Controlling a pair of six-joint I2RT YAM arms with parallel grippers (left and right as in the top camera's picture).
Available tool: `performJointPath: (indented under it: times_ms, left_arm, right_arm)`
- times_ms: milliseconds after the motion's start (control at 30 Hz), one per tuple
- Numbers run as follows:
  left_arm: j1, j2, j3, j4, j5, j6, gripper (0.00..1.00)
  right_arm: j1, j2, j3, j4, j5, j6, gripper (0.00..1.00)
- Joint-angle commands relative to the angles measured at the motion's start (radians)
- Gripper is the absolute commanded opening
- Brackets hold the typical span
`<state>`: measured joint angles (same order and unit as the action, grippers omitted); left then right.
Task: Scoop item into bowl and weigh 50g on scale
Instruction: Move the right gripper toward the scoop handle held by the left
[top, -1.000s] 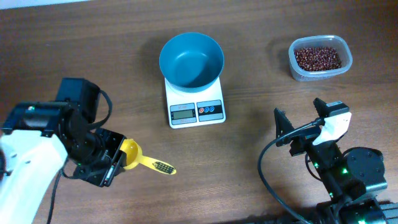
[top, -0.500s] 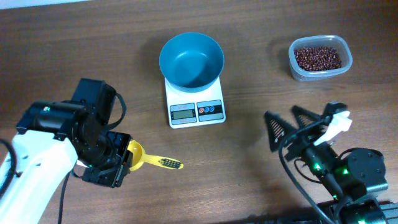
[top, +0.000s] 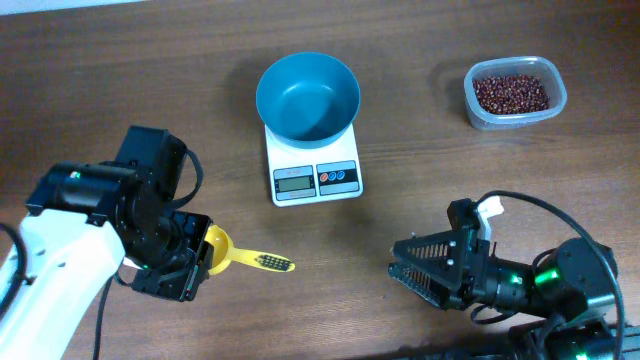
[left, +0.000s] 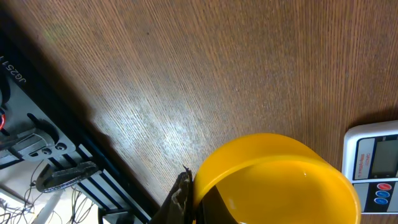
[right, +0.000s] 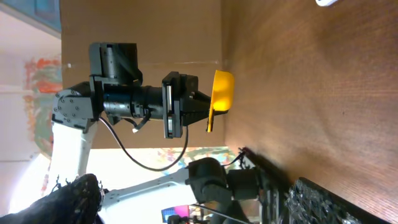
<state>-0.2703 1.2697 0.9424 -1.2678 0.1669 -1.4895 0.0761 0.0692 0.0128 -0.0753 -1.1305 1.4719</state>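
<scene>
The blue bowl (top: 308, 95) stands empty on the white scale (top: 315, 180) at the table's far middle. The red-brown beans (top: 511, 92) lie in a clear tub (top: 480, 118) at the far right. My left gripper (top: 197, 262) is shut on the cup of a yellow scoop (top: 214, 249), whose handle points right. In the left wrist view the scoop (left: 273, 180) fills the bottom, with a finger (left: 183, 199) against its rim and the scale (left: 373, 168) at the right edge. My right gripper (top: 400, 270) is open and empty, pointing left low over the table at the front right.
Bare brown wood lies between the scoop and the right gripper. The right wrist view looks across the table at the left arm holding the scoop (right: 222, 93). Cables run along the front right edge.
My right gripper has swung from pointing away to pointing left, and moved left. My left gripper shifted slightly right with the scoop, then stayed still.
</scene>
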Motion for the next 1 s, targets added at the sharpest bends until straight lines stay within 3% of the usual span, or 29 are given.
performJointPath:
  times_ms: [0,67,133,400,533,633,767,967]
  left_arm:
    - [-0.005,-0.012,-0.009,-0.002,-0.018,-0.021,0.0]
    - [-0.005,-0.012,-0.009,-0.002,-0.018,-0.021,0.0]
    - [-0.005,-0.012,-0.009,0.0,-0.018,-0.021,0.0]
    - [-0.005,-0.012,-0.009,0.011,-0.018,-0.021,0.0]
    - [-0.005,-0.012,-0.009,0.042,-0.017,-0.021,0.0]
    - [-0.005,-0.012,-0.009,0.074,-0.008,-0.021,0.0]
    - [-0.005,-0.012,-0.009,0.089,0.002,-0.053,0.0]
    - [-0.011,-0.012,-0.009,0.094,0.082,-0.097,0.0]
  right_arm:
    - [0.008,-0.003,-0.007,0.0,0.085,0.032,0.99]
    - [0.008,-0.003,-0.007,0.001,0.109,-0.016,0.99]
    - [0.008,0.001,-0.007,-0.024,0.148,-0.265,0.99]
    - [0.009,0.255,0.018,-0.011,0.177,-0.32,0.99]
    - [0.016,0.427,0.101,-0.011,0.024,-0.315,0.99]
    - [0.083,0.493,0.14,-0.01,-0.01,-0.307,0.99]
    - [0.272,0.513,0.152,0.066,0.097,-0.278,0.99]
    - [0.527,0.513,0.152,0.254,0.501,-0.262,0.99]
